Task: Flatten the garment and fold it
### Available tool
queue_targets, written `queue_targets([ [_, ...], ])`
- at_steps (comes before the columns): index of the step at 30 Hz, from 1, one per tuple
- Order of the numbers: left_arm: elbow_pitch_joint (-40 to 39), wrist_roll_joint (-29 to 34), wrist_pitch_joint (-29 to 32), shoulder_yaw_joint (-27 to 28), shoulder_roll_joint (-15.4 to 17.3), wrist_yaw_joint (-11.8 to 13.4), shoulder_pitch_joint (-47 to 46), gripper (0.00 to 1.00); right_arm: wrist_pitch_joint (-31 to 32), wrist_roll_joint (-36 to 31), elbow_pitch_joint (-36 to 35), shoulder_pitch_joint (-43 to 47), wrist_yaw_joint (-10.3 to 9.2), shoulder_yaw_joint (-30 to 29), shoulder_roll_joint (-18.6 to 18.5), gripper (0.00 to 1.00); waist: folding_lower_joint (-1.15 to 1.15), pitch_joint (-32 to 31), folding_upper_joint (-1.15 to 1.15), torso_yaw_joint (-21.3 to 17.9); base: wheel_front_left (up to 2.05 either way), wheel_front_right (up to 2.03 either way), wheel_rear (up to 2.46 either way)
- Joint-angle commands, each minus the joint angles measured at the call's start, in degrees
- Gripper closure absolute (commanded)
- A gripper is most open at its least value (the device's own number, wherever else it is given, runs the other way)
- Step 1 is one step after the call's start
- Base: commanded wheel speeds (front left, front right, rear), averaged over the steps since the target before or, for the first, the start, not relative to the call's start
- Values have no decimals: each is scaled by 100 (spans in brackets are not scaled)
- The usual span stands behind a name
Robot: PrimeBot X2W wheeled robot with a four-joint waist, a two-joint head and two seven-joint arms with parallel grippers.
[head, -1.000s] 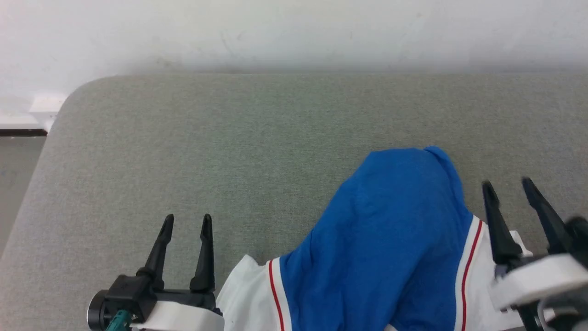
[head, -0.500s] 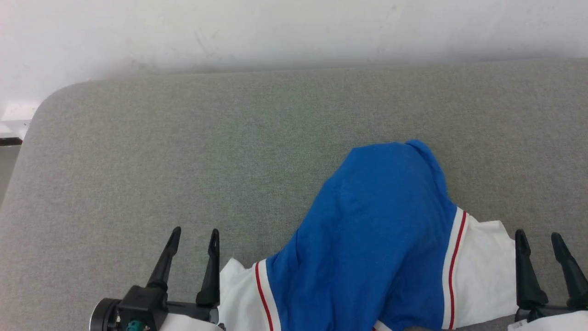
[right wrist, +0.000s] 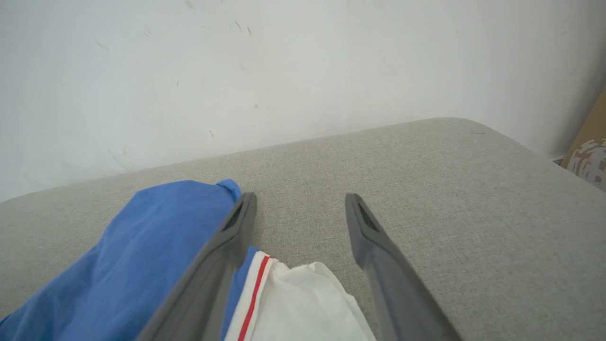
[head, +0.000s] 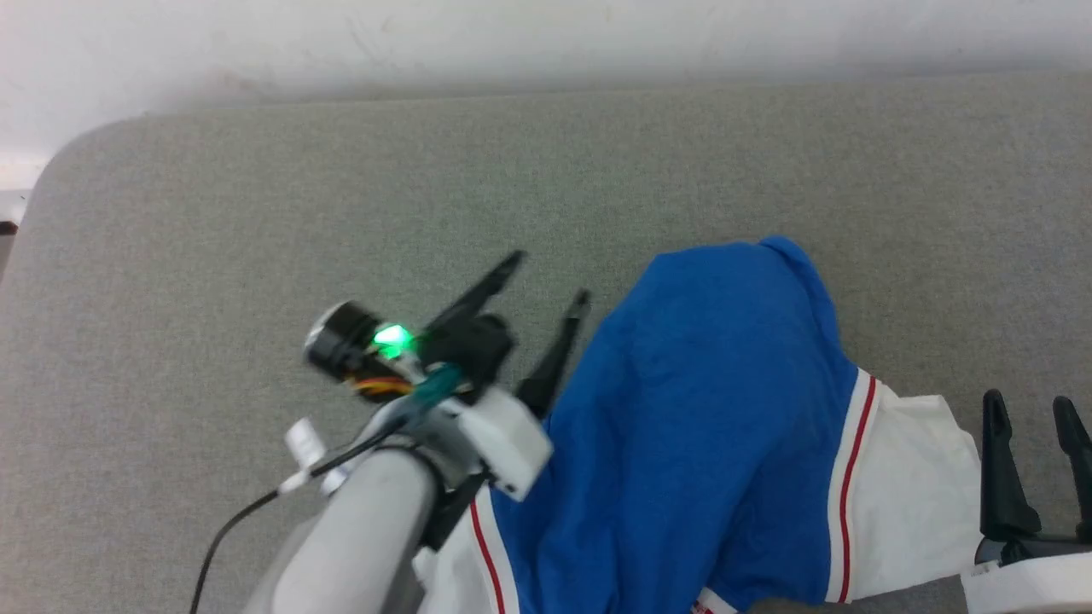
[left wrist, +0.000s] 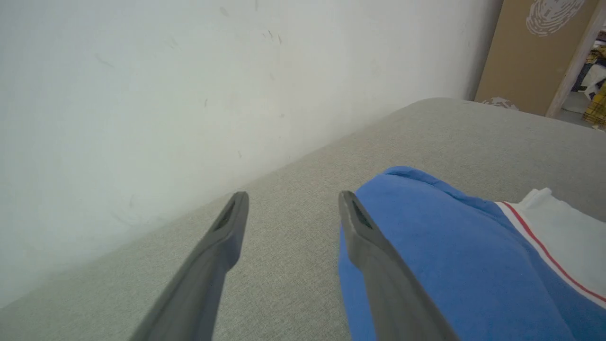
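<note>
You'll find no legible text, number or brand here. Far beyond the left gripper [left wrist: 293, 203], up to its right, a brown board [left wrist: 530, 57] bears a white swirl mark, possibly a logo.

L gripper [head: 549, 276] has moved from the lower-left corner to the garment's [head: 708, 409] blue left edge, angled right, w/ forearm [head: 358, 529] now in view. R gripper [head: 1028, 401] has withdrawn off the white sleeve.

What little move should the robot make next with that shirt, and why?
Probably lower the open left end effector onto the blue edge of the shirt beside it, then close. The shirt lies bunched, not flat, on the grey table, and nothing grips it yet.
</note>
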Motion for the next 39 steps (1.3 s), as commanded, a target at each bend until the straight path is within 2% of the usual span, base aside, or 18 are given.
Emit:
queue_targets([
  [1, 187, -157, 258, -349, 4, -38, -348, 0, -34, -45, -23, -107, -3, 11, 17, 0, 0, 171, 0, -44, 0, 0, 0],
  [4, 637, -413, 826, -1027, 72, -41, -977, 0, -19, -49, -23, -183, -3, 66, 17, 0, 0, 320, 0, -106, 0, 0, 0],
  [9, 1476, -903, 1562, -1683, 53, -42, -1678, 0, 33, -65, -95, -260, -3, 138, 17, 0, 0, 501, 0, -287, 0, 0, 0],
  [15, 2321, -1568, 1956, -2148, 44, -43, -2172, 0, 98, -100, -180, -354, -3, 109, 17, 0, 0, 681, 0, -558, 0, 0, 0],
  [19, 2935, -1578, 2175, -2302, 163, -40, -2390, 0, 101, -65, -196, -395, -3, 139, 17, 0, 0, 800, 0, -724, 0, 0, 0],
  [20, 3076, -1578, 2215, -2292, 174, -12, -2416, 13, 93, -43, -196, -403, -3, 146, 17, 0, 0, 827, 0, -759, 0, 0, 0],
  [21, 3198, -1563, 2241, -2301, 189, 2, -2441, 53, 82, -27, -195, -410, -3, 151, 17, 0, 0, 853, 0, -791, 0, 0, 0],
  [22, 3293, -1547, 2238, -2313, 203, 7, -2462, 73, 69, -13, -194, -415, -3, 152, 17, 0, 0, 879, 0, -820, 0, 0, 0],
  [23, 3363, -1542, 2195, -2314, 208, 11, -2482, 100, 54, 1, -189, -416, -3, 146, 17, 0, 0, 897, 0, -837, 0, 0, 0],
  [28, 3516, -1603, 1931, -2211, 187, 86, -2605, 100, -1, 47, -145, -413, -3, 92, 17, 0, 0, 916, 0, -854, 0, 0, 0],
  [33, 3354, -1580, 1616, -1963, 246, 337, -3009, 100, -23, 92, -113, -433, -3, 93, 17, 0, 0, 910, 0, -828, 0, 0, 0],
  [39, 3311, -1428, 1363, -1706, 612, 512, -3653, 100, -44, 117, -112, -543, -3, 211, 17, 0, 0, 1139, 0, -944, 0, 0, 0],
])
